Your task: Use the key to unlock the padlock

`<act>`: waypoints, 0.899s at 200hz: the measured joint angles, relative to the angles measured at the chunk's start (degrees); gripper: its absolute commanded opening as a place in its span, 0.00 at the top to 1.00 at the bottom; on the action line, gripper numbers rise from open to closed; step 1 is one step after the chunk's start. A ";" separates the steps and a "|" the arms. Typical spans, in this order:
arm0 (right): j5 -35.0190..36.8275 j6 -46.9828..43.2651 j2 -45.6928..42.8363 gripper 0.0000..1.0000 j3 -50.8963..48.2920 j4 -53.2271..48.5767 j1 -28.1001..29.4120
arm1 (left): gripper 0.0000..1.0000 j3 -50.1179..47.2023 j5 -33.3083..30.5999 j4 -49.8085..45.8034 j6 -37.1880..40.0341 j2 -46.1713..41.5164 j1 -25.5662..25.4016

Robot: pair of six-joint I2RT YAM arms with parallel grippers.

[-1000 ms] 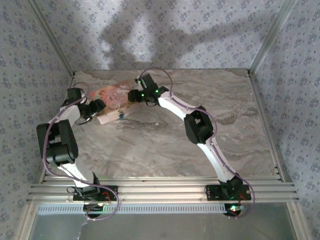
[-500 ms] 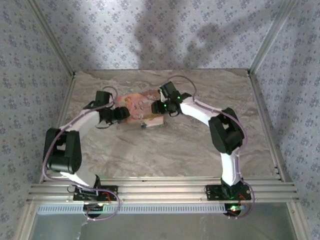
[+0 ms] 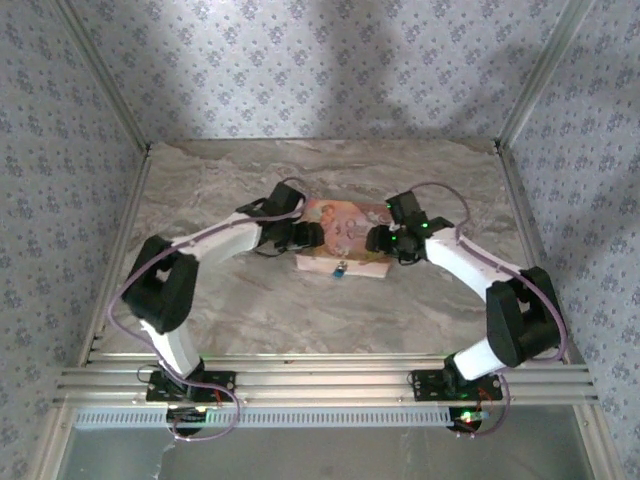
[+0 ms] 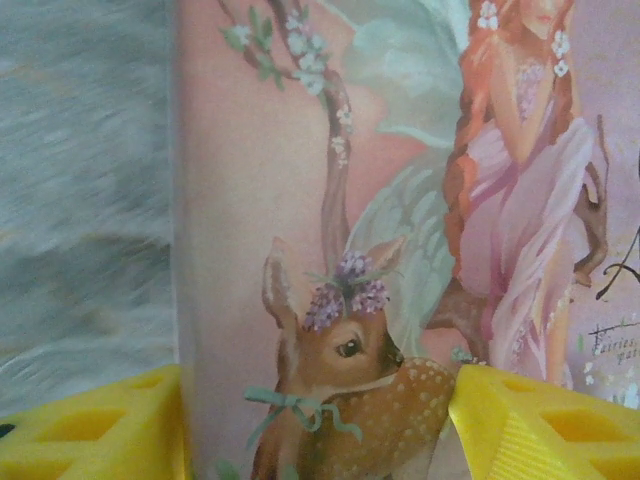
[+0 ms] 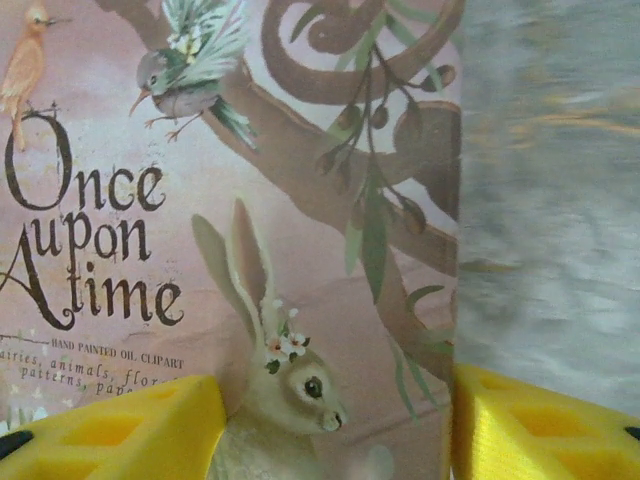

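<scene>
A pink picture box (image 3: pixel 345 224) lies flat near the middle of the counter (image 3: pixel 300 320), with both arms reaching in to it from either side. The padlock (image 3: pixel 340 268) shows as a small blue speck on the box's pale near side, too small to make out further.

The left tool (image 3: pixel 308 236) is at the box's left end. In the left wrist view the left tool (image 4: pixel 320 385) has its yellow fingers (image 4: pixel 90 430) spread apart. One is just outside the box's (image 4: pixel 300 180) edge over the grey counter (image 4: pixel 80 150), and the other is over the painted fawn on the cover.

The right tool (image 3: pixel 378 240) is at the box's right end. In the right wrist view the right tool (image 5: pixel 335 390) also has its fingers (image 5: pixel 110 430) apart. One is over the box's (image 5: pixel 250 150) cover beside the painted hare, and the other is at the box's edge by the counter (image 5: pixel 550 200).
</scene>
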 measured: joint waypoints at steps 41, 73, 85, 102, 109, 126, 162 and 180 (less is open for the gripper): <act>-4.17 -2.25 -0.31 0.39 -0.28 -1.20 -12.46 | 0.33 17.84 1.57 -2.82 1.70 13.09 -2.97; -9.46 -4.85 6.75 0.39 6.78 -3.69 -18.84 | 0.33 32.00 1.64 -8.55 3.89 21.70 -2.91; -10.54 -5.77 10.08 0.38 10.40 -4.31 -20.06 | 0.33 37.03 1.27 -10.51 4.68 24.65 -2.45; -11.61 -6.71 14.01 0.38 14.82 -4.81 -20.59 | 0.34 42.95 1.07 -12.90 5.79 28.02 -1.22; -12.11 -6.82 15.37 0.37 16.31 -4.81 -20.57 | 0.33 44.70 1.18 -13.70 6.27 29.03 -0.63; -13.60 -6.80 17.62 0.37 18.60 -4.61 -20.35 | 0.32 48.59 1.73 -16.00 7.67 30.91 0.98; -15.41 -6.82 18.95 0.29 20.22 -4.81 -19.52 | 0.26 54.12 1.86 -21.92 12.15 32.54 2.25; -15.43 -6.73 18.82 0.23 20.26 -5.11 -19.45 | 0.24 56.70 1.90 -24.98 14.25 32.57 2.25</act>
